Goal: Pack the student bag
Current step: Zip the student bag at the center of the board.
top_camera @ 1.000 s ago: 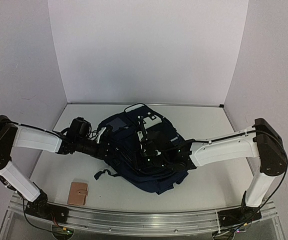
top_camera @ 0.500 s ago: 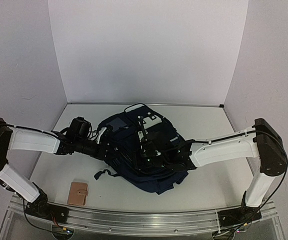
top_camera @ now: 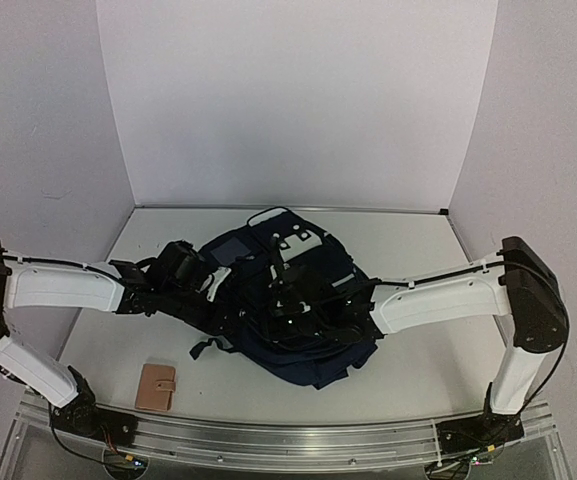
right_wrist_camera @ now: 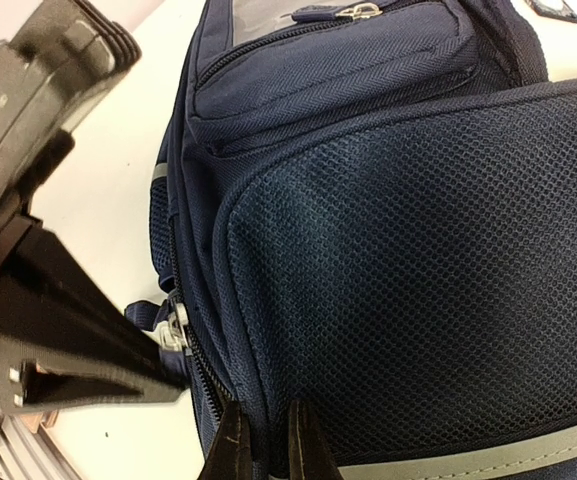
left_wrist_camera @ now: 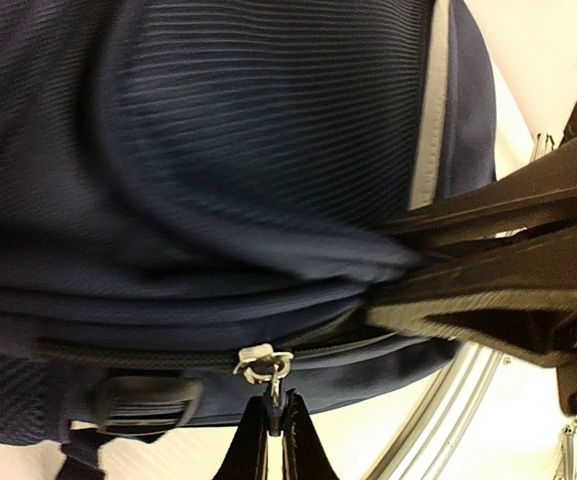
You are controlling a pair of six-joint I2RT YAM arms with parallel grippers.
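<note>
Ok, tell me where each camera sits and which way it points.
Top external: above and behind the arm bases, looking down at the table; left arm, right arm and student bag show.
Left wrist: on the left arm, close against the bag's side; the left hand pinches the zipper pull.
Right wrist: on the right arm, close against the mesh panel; the right hand nips the bag's fabric.
Shared: both wrist views show that pull and the other hand.

Tan wallet (top_camera: pixel 155 387) flat on white table (top_camera: pixel 418 385), left side, near metal front rail (top_camera: pixel 288 441).
</note>
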